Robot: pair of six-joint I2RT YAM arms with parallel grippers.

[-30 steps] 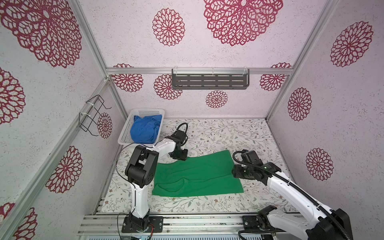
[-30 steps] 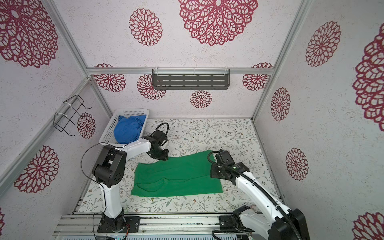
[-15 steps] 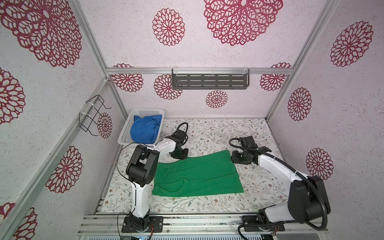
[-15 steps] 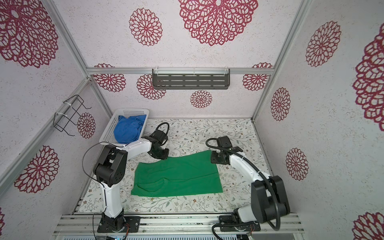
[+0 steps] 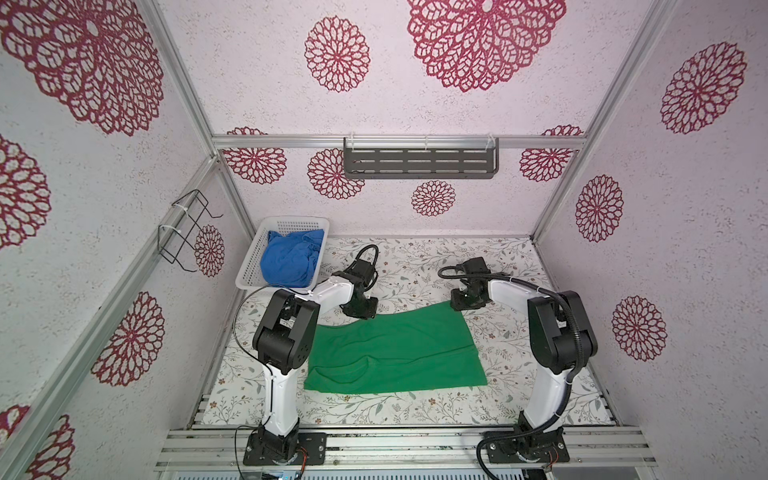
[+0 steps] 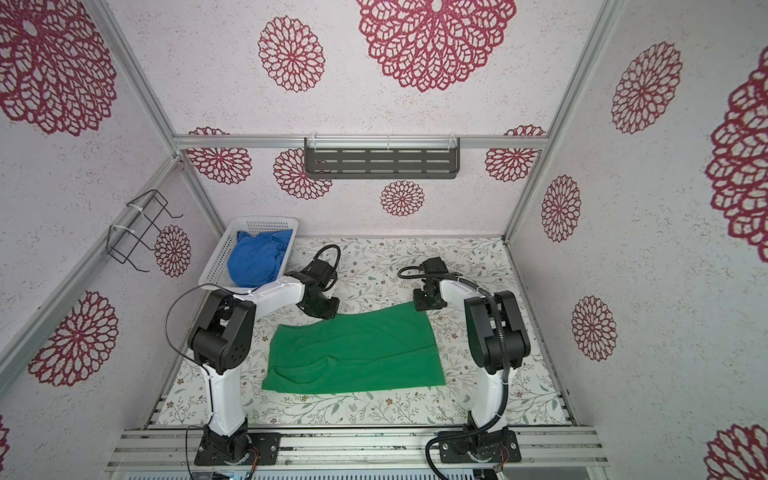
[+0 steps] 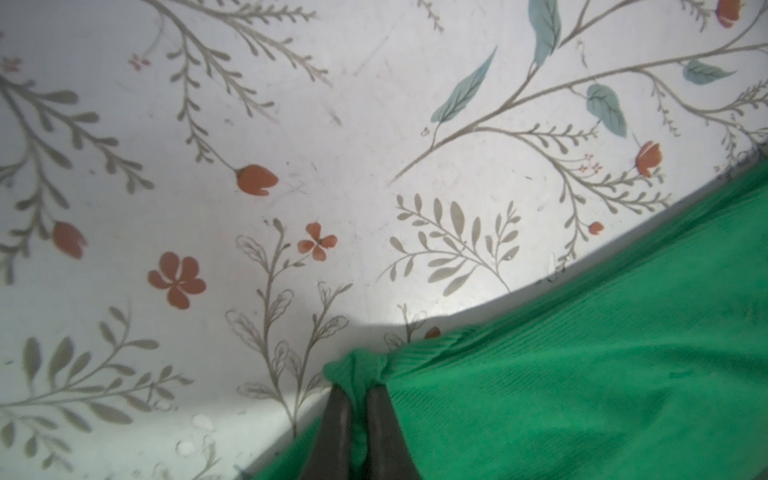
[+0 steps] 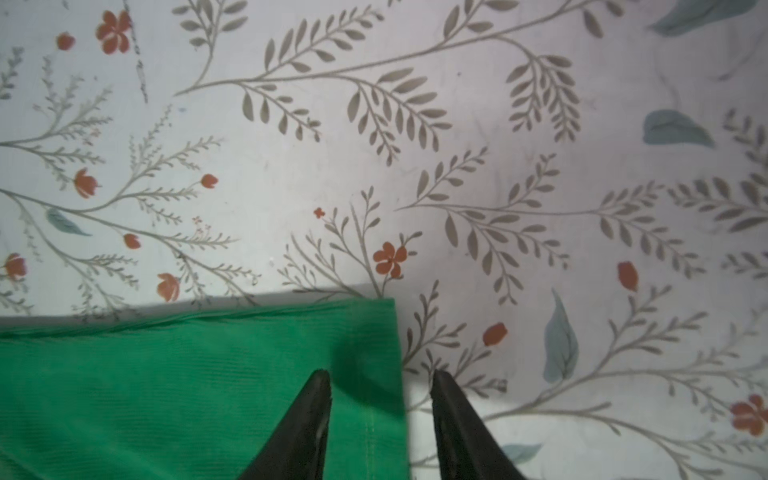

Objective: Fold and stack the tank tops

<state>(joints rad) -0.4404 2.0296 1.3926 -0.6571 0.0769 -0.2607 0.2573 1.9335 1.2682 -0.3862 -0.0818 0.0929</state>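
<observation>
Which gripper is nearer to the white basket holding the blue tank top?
Left. The left gripper pinches the far edge of the green tank top near the basket; the right gripper is open over the garment's far right corner, farther away.

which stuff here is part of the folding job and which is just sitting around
Part of the job:
green tank top, spread on the table
blue tank top, bunched in the basket

Just sitting around:
white basket
grey wall shelf
wire rack

Floral table (image 5: pixel 415 266): green tank top (image 5: pixel 395 349), white basket (image 5: pixel 250 259).
</observation>
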